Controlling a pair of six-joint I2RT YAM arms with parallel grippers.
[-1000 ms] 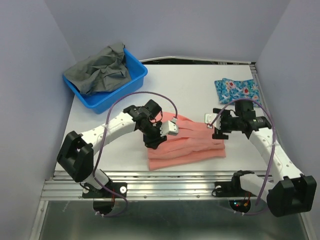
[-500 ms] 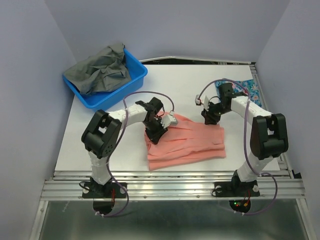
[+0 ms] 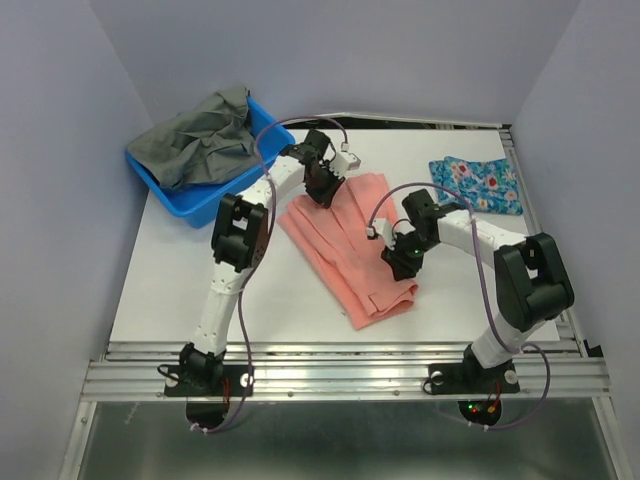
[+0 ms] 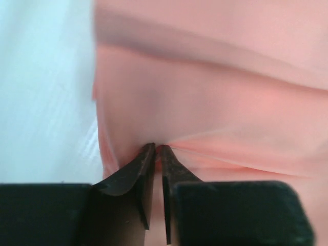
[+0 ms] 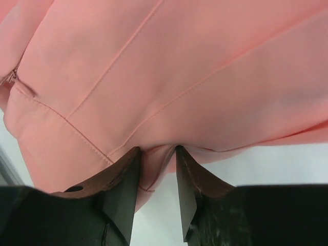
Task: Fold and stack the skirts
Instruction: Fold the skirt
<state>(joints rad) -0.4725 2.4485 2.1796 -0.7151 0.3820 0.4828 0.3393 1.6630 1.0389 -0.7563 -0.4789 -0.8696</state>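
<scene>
Slippage is the main risk: the left gripper (image 4: 156,149) pinches only a thin fold at the far edge of the salmon-pink pleated cloth skirt (image 3: 342,250), which lies mid-table. The right gripper (image 5: 156,152) has its fingers parted around its right hem, not gripping it, and uneven pulling may free the left one. How many layers the left one holds is hidden.

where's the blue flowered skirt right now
In the top view the blue flowered skirt lies folded at the far right of the table, apart from the pink skirt and beyond the right gripper.
</scene>
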